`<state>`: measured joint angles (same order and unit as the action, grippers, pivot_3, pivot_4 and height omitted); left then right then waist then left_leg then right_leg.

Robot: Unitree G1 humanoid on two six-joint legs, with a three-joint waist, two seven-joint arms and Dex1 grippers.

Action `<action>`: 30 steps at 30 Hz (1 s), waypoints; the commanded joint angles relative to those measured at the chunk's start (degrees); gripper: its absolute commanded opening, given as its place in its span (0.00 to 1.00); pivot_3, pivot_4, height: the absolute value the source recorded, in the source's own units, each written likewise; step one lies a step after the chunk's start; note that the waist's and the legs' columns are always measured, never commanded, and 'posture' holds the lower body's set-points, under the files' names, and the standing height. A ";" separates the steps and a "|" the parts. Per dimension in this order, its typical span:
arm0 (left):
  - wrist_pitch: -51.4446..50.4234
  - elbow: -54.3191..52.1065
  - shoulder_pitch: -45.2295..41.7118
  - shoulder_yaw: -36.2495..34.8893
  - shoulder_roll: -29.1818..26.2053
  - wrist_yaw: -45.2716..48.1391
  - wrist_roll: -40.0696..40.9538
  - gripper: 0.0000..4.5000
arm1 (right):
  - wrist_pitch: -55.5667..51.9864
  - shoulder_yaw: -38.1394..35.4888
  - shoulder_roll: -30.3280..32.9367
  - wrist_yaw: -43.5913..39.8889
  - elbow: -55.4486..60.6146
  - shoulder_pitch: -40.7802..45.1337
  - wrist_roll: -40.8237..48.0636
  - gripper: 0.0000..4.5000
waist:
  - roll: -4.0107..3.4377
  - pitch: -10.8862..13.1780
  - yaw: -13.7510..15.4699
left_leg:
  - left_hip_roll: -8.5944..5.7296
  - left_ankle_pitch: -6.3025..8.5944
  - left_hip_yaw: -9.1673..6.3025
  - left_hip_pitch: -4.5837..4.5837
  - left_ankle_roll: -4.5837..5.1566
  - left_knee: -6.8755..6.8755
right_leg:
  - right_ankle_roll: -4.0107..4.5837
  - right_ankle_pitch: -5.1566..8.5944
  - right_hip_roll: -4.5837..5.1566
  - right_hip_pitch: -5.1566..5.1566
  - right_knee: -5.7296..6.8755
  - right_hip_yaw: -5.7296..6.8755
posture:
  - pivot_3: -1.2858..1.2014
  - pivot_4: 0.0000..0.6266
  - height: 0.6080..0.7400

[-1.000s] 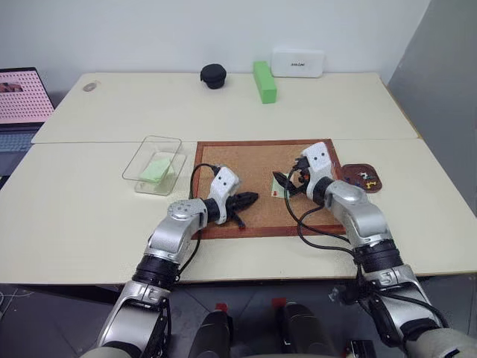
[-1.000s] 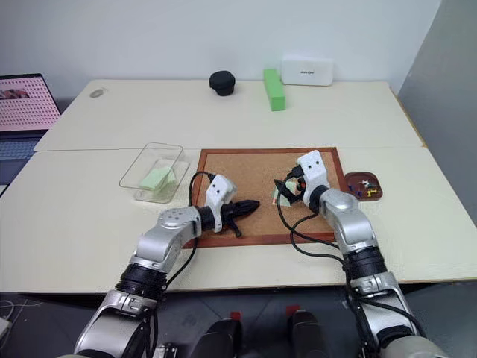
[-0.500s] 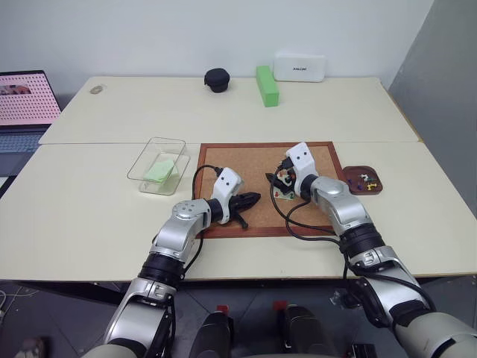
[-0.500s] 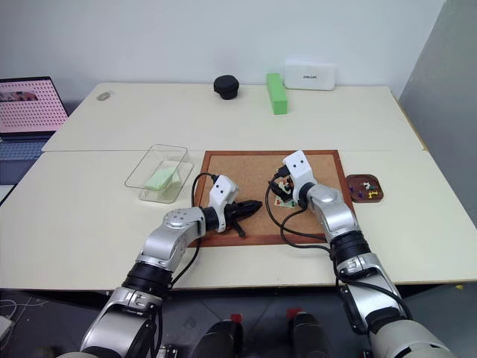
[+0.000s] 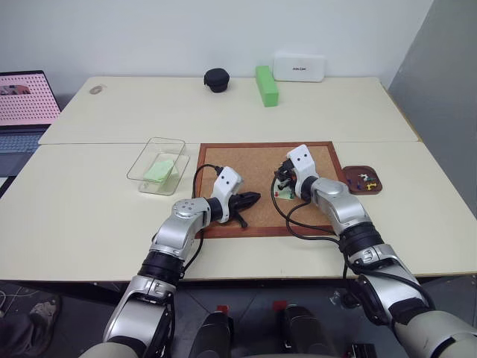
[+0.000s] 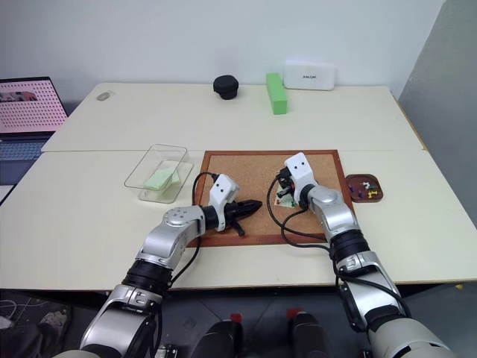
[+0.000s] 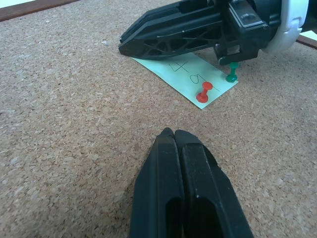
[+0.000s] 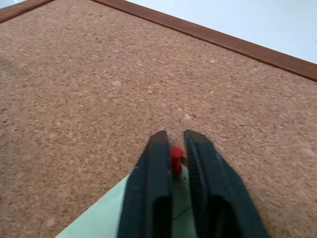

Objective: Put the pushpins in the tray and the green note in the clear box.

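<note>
Right claw (image 8: 176,141): over the right part of the cork board, its two fingers drawn in on a red pushpin (image 8: 175,153) that shows in the narrow gap between the tips; the pin stands at the corner of the green note.
Left claw (image 7: 172,134): fingers pressed together, nothing between them; it lies low over the near middle of the cork board, pointing right toward the note, apart from it.
Green note (image 7: 184,74): pale green slip lying flat on the cork, handwriting in dark ink on it; the right claw's fingers rest across its far end.
Pushpins on note: in the left wrist view a second red pushpin (image 7: 203,92) stands upright near the note's edge, and just beside it a green pushpin (image 7: 231,72) at the corner, under the right claw's body.
Tray (image 5: 364,180): small dark reddish-brown dish on the worktop just right of the cork board, with several small pins of mixed colours in it; near the right claw, not touching.
Clear box (image 5: 158,164): transparent, low-walled, on the worktop left of the cork board; a pale green slip lies inside it.
Cork board (image 5: 246,168): wood-framed, centre of the near worktop.
Worktop (image 5: 89,209): cream, two joined surfaces.
Far edge items: black round object (image 5: 216,79), bright green block (image 5: 264,84), white box (image 5: 299,66).
Far left: laptop (image 5: 24,101) with a lit pink screen.
</note>
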<state>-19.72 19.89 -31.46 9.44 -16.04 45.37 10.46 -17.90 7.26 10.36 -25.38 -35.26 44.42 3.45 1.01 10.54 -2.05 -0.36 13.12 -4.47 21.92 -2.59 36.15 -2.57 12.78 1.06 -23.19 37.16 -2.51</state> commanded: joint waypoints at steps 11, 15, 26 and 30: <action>-4.55 1.84 -0.01 2.16 -0.23 0.33 -1.88 0.00 | 2.21 -4.76 -0.63 -1.25 10.90 -1.69 4.14 0.01 | 0.00 0.00 0.09 | -0.01 0.00 -0.03 0.06 0.00 -0.03 | 0.00 0.00 0.00 -0.02 -0.05 0.02 | 0.52 0.24 1.00; -4.73 1.56 0.56 2.39 -0.36 0.49 -1.91 0.00 | 0.53 -4.37 -0.02 -1.42 16.59 -4.06 3.97 0.01 | 0.00 0.00 0.00 | 0.01 0.00 -0.03 0.03 0.00 -0.04 | 0.00 0.01 0.00 -0.02 -0.04 0.02 | 0.52 0.24 1.00; -4.47 2.86 -0.59 2.69 -0.13 0.97 -2.19 0.00 | -3.44 -7.58 0.78 1.96 23.27 -6.20 5.12 0.01 | 0.00 0.00 0.09 | 0.01 0.00 -0.02 0.03 0.00 -0.05 | 0.00 0.02 0.00 -0.02 -0.07 0.02 | 0.52 0.24 1.00; -4.57 2.90 -0.56 2.66 -0.19 0.97 -2.14 0.00 | -5.80 -10.08 1.97 4.84 26.88 -7.70 5.39 0.01 | 0.00 0.00 0.24 | 0.00 0.00 -0.03 0.06 0.00 -0.06 | 0.00 0.02 0.01 -0.02 -0.11 0.03 | 0.52 0.24 1.00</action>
<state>-22.42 20.47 -33.16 10.27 -16.13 46.54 10.32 -22.48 -0.01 11.35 -22.68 -12.49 37.16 8.01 1.01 10.54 -1.81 -0.36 13.12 -4.50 21.98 -2.59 36.10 -2.57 12.80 1.07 -23.21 37.04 -2.49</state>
